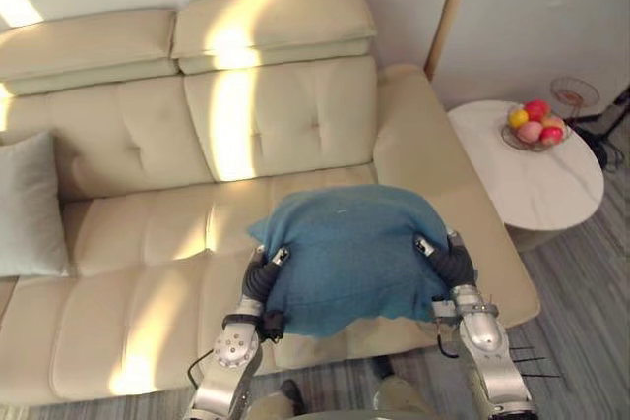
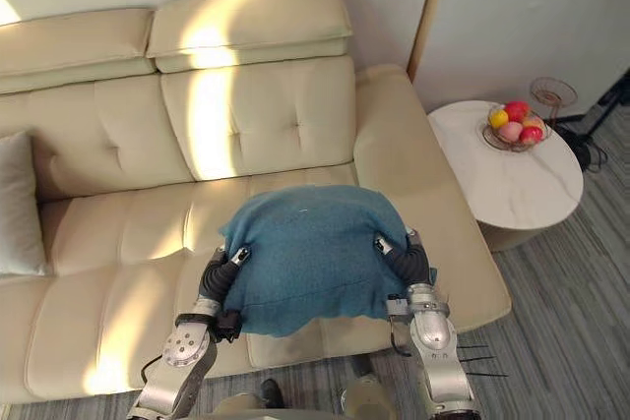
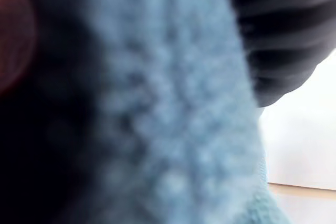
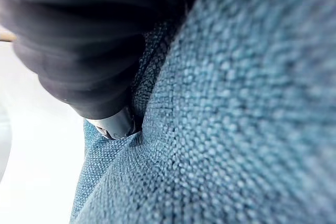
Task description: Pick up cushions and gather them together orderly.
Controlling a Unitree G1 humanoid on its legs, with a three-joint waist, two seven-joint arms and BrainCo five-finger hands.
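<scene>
Both eye views look steeply down from the head at the sofa [image 1: 325,115], facing its backrest, and share nearly the whole scene. The wrist views look past the left hand [image 3: 283,35] and the right hand [image 4: 79,61], pressed close against the cushion [image 4: 252,108].

A blue woven square cushion [image 1: 349,258] lies over the right seat of the cream leather sofa [image 1: 148,282], at its front edge, between the left hand [image 1: 262,277] and the right hand [image 1: 453,265]. A pale grey fabric cushion [image 1: 28,206] leans at the sofa's left end. Right of the sofa stands a round white tabletop [image 1: 551,189], with a wire bowl of fruit [image 1: 535,127] on it.
</scene>
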